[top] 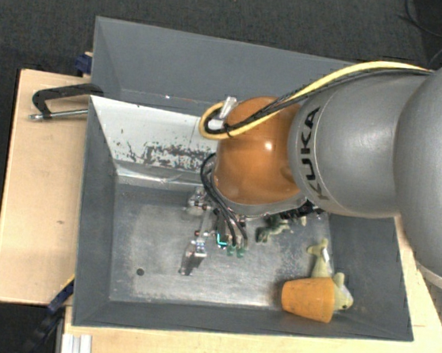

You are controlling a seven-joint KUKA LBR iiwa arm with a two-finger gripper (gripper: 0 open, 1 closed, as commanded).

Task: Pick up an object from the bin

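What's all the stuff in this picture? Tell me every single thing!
bin: one, grey, middle of the view.
cone-shaped thing: one, orange, bin's front right corner.
pale thing: one, yellowish, just behind the cone, touching it.
dark speck: one, black, bin floor, front left.
arm: one, grey, reaching in from the right, with orange cover and yellow cable.
tool: one, silvery, low over the bin's middle.

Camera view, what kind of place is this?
Probably a robotics lab's bin-picking test cell: a KUKA arm reaches into a grey metal bin, where an orange cone-shaped thing lies at the view's lower right.
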